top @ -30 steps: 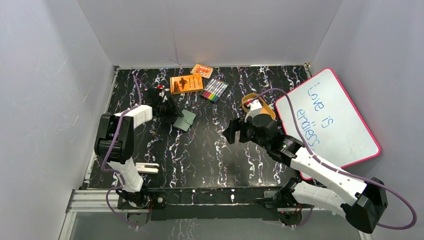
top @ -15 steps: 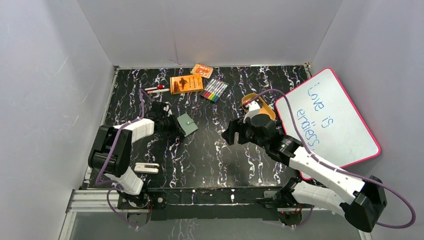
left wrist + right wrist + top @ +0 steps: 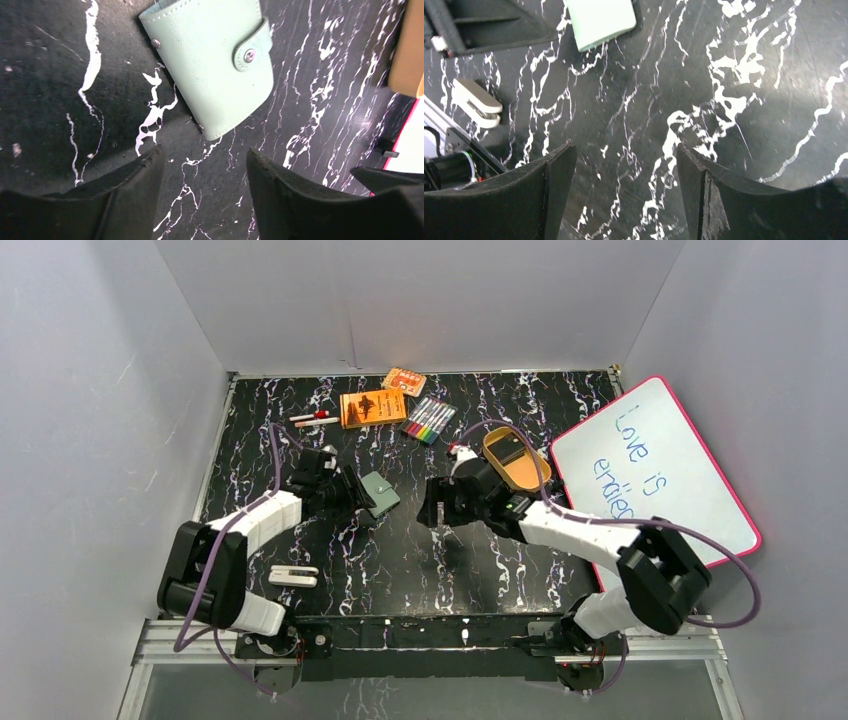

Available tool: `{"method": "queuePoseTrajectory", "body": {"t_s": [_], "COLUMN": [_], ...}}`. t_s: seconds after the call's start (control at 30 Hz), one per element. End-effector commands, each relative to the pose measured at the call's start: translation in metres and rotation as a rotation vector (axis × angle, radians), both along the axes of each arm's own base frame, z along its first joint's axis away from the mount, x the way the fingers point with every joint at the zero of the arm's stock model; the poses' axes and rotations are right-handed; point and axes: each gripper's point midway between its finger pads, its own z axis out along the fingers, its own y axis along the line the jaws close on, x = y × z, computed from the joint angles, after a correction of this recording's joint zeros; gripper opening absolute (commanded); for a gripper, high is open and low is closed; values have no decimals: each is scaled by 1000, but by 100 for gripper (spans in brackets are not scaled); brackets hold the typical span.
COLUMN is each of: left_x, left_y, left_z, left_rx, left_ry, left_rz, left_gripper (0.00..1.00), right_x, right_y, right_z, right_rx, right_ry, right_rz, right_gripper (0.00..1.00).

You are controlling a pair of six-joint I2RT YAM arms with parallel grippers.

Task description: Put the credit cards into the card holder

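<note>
Your card holder (image 3: 210,70) lies closed, sage-green, snap tab (image 3: 250,47) fastened; left gripper (image 3: 205,152) and right gripper (image 3: 625,148) both spread, empty.

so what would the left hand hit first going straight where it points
Probably the card holder, lying closed just ahead of the open left hand, its near corner in line with the gap. The hand's height is unclear, so it might touch the table first.

table (image 3: 400,540) open, tray (image 3: 513,457) seemingly beside right hand (image 3: 624,155)
</note>
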Motion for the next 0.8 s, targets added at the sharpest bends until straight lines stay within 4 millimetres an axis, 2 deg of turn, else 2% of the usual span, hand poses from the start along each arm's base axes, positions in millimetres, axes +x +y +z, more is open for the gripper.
{"method": "queuePoseTrajectory", "body": {"t_s": [0.0, 0.13, 0.23, 0.33, 0.53, 0.77], "left_x": [1, 10, 20, 27, 32, 28], "left_y": [15, 27, 27, 25, 26, 28], "left_z": [22, 26, 23, 23, 23, 18], "left_rx": [46, 38, 8, -13, -27, -29], "left_ry": [-51, -67, -54, -50, -61, -42], "left_rz": [74, 152, 178, 178, 180, 176], "left_gripper": [61, 62, 58, 54, 54, 53], "right_x": [39, 62, 78, 90, 104, 108], "right_y": [35, 49, 58, 65, 83, 98], "right_z": [36, 23, 6, -5, -17, -36], "right_rx": [122, 136, 170, 168, 162, 162], "right_ry": [-65, -41, 37, 56, 77, 129], "right_rz": [-32, -44, -48, -55, -32, -7], "right_gripper": [80, 77, 67, 64, 63, 58]}}
